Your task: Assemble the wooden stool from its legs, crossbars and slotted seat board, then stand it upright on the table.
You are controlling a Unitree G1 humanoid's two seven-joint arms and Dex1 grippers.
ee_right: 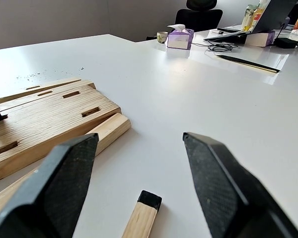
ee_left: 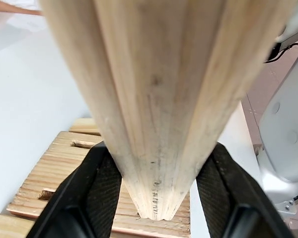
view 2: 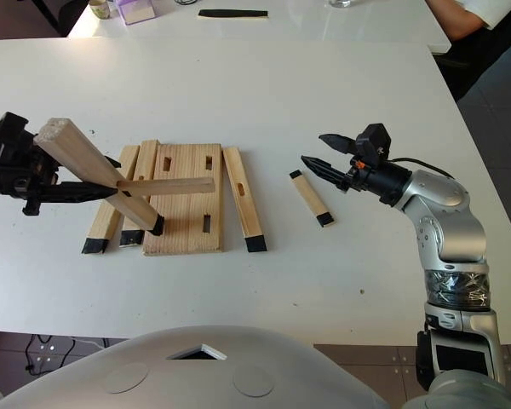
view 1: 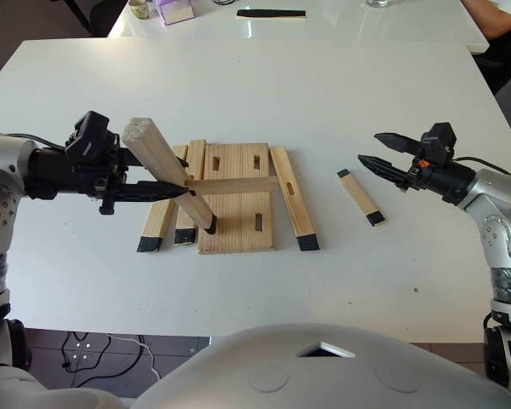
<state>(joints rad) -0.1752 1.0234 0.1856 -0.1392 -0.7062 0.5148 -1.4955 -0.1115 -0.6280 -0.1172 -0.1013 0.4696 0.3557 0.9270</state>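
My left gripper [view 1: 166,181] is shut on a thick wooden leg [view 1: 166,170] and holds it tilted. The leg's black-tipped foot rests on the slotted seat board [view 1: 238,217], and a thin crossbar [view 1: 234,185] sticks out of the leg across the board. In the left wrist view the leg [ee_left: 159,99] sits between both fingers [ee_left: 97,191]. Two legs [view 1: 160,220] lie left of the board and one leg [view 1: 294,198] lies right of it. A short black-ended piece [view 1: 360,197] lies farther right. My right gripper [view 1: 369,147] hovers open just beyond that piece [ee_right: 141,218].
The white table [view 1: 324,94] has bare room behind the board and along its front edge. A second table behind carries a tissue box [view 1: 175,10], a cup [view 1: 139,8] and a flat black strip [view 1: 271,14].
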